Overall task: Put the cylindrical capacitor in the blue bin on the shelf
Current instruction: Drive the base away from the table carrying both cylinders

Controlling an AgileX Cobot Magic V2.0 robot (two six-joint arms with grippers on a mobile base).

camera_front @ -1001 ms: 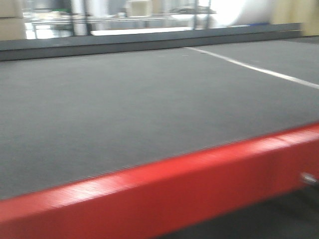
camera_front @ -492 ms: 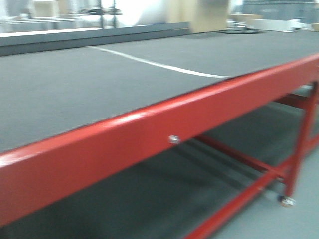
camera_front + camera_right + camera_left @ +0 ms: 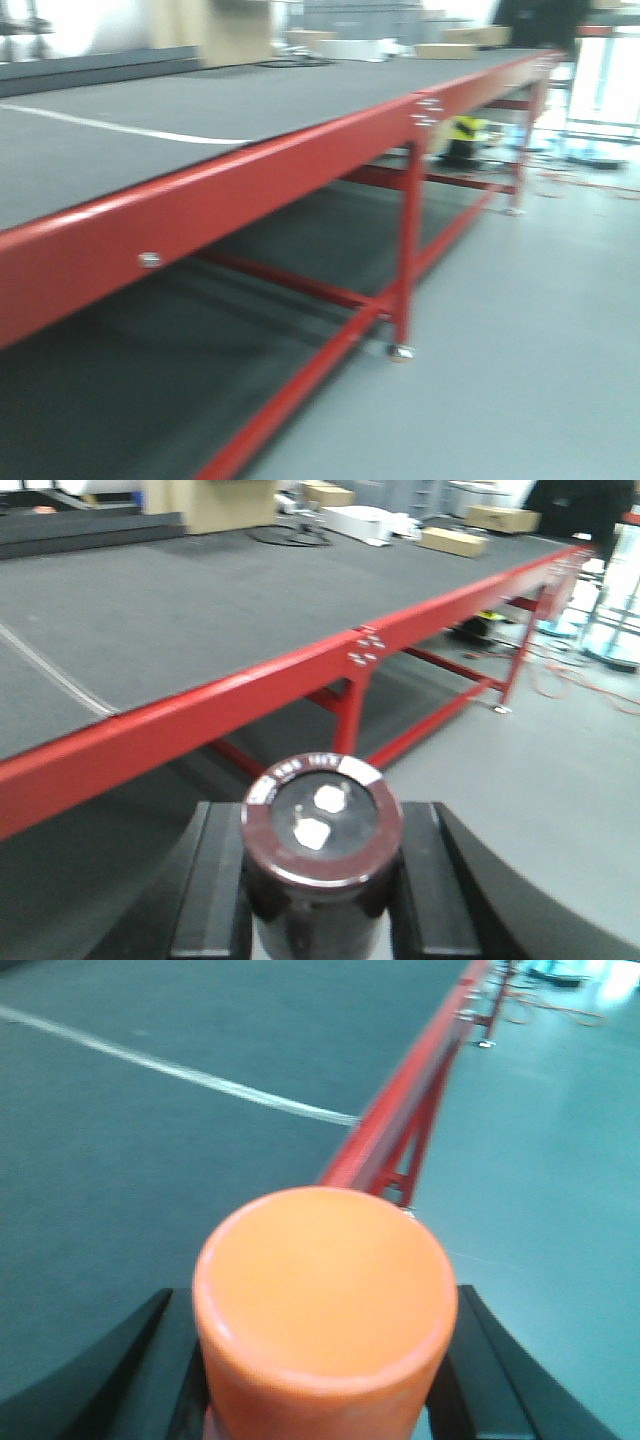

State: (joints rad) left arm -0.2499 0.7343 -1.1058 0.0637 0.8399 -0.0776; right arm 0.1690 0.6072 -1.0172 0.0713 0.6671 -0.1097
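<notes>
My right gripper (image 3: 318, 905) is clamped on the stubby dark cylindrical capacitor (image 3: 320, 830), terminals up. My left gripper (image 3: 322, 1400) grips a smooth orange cylinder (image 3: 325, 1280). A long red-framed, grey-topped table (image 3: 250, 185) stands alongside.

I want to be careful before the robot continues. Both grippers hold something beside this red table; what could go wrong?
1. The cylindrical capacitor sticks out past the fingers of the right gripper; a jolt might loosen it.
2. The front view is blurred and the red table rail is close; a held item could strike it.
3. No shelf or blue bin is in view, so the target cannot be confirmed yet.
</notes>
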